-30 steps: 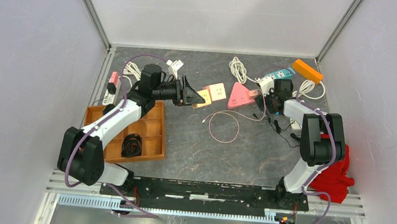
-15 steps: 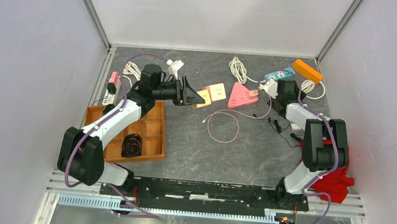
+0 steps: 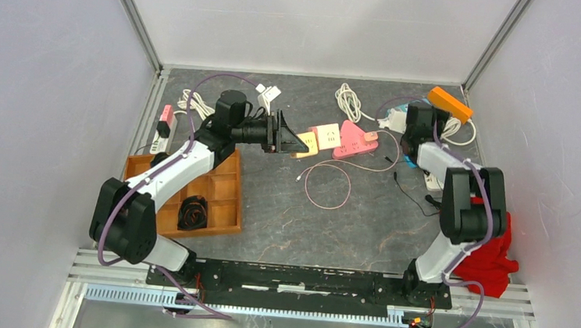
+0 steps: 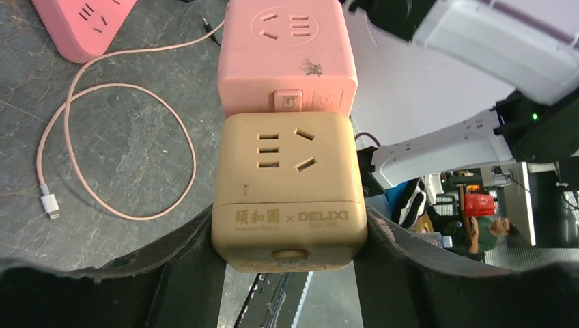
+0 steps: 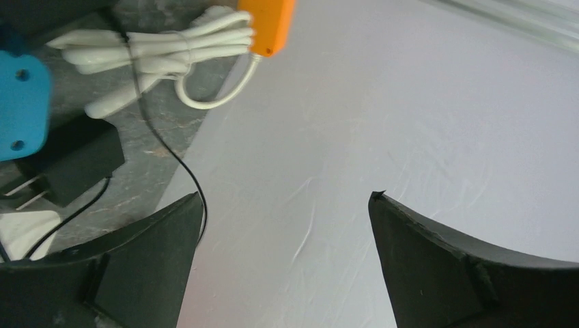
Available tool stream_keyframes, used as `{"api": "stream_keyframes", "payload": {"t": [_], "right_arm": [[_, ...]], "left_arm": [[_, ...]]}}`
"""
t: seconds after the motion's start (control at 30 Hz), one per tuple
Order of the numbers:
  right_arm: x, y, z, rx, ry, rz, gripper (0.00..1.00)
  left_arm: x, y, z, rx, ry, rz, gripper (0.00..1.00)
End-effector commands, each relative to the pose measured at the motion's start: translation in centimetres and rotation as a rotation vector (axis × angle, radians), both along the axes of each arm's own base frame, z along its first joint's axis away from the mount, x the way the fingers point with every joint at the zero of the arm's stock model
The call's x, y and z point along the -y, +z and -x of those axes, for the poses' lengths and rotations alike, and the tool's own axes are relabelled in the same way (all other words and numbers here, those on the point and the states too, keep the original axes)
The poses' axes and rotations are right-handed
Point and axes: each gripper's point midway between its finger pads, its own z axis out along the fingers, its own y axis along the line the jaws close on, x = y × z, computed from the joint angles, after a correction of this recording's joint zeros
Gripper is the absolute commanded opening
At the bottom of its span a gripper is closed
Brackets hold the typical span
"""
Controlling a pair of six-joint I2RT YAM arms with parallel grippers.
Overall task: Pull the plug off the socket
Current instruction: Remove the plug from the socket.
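Note:
My left gripper (image 3: 293, 142) is shut on a tan cube socket (image 3: 308, 143). In the left wrist view the gripper (image 4: 289, 232) clamps the tan cube (image 4: 289, 184) by its two sides. A pink cube socket (image 4: 287, 58) sits flush against its far end and also shows in the top view (image 3: 326, 135). A pink triangular power strip (image 3: 356, 140) lies just right of them. My right gripper (image 3: 416, 117) is open and empty at the back right, facing the side wall in its wrist view (image 5: 287, 198).
An orange strip (image 3: 449, 104), a blue strip (image 5: 20, 102), a white cable bundle (image 5: 171, 48) and a black adapter (image 5: 72, 164) crowd the back right corner. A pink cable loop (image 3: 327, 185) lies mid-table. A wooden tray (image 3: 218, 194) holds a black coil. Red cloth (image 3: 491, 258) lies at right.
My left gripper has moved only slightly right, carrying the tan cube with the pink cube against it. My right gripper has drawn back from the pink strip toward the back right corner.

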Motion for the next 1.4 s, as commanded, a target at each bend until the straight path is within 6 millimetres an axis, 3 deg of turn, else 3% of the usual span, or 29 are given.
{"api": "stream_keyframes", "payload": {"t": [0.0, 0.07, 0.17, 0.4, 0.47, 0.53, 0.7, 0.77, 0.97, 1.07, 1.23, 1.37], "right_arm": [[0.7, 5.6, -3.9, 0.12, -0.02, -0.245, 0.98], [-3.1, 6.3, -4.4, 0.089, 0.121, -0.458, 0.98], [-9.5, 5.4, -2.2, -0.073, 0.381, -0.696, 0.98], [-15.5, 3.7, 1.4, -0.211, 0.45, -1.064, 0.97], [-17.9, 5.4, 2.7, -0.211, 0.513, -1.195, 0.96], [-20.7, 8.4, 4.6, -0.198, 0.624, -1.347, 0.98], [-26.7, 15.6, 11.9, -0.204, 0.971, -1.706, 0.98], [-27.9, 16.4, 14.9, -0.225, 1.075, -1.759, 0.98], [-29.3, 14.1, 19.3, -0.413, 1.16, -1.774, 0.98], [-30.4, 12.1, 20.2, -0.514, 1.156, -1.787, 0.98], [-30.5, 11.8, 18.7, -0.469, 1.076, -1.783, 0.98], [-30.5, 11.8, 19.1, -0.441, 1.064, -1.806, 0.98]], "left_arm": [[1.1, 3.7, -0.3, 0.203, -0.082, 0.062, 0.02], [1.4, 3.4, -0.4, 0.213, -0.097, 0.062, 0.02], [1.8, 2.8, -0.5, 0.206, -0.118, 0.058, 0.02], [1.8, 2.3, -0.5, 0.229, -0.131, 0.042, 0.02], [2.0, 2.5, -0.3, 0.254, -0.154, 0.045, 0.02], [2.4, 2.7, 0.3, 0.326, -0.191, 0.043, 0.02], [2.5, 2.6, 1.6, 0.507, -0.232, 0.026, 0.02], [2.0, 2.5, 1.7, 0.585, -0.223, 0.008, 0.02], [1.5, 2.4, 2.3, 0.699, -0.238, 0.011, 0.02], [1.5, 2.2, 3.5, 0.731, -0.282, 0.045, 0.02], [0.7, 2.3, 4.9, 0.836, -0.324, 0.04, 0.02], [-0.3, 2.3, 6.0, 0.982, -0.354, -0.002, 0.02]]}}
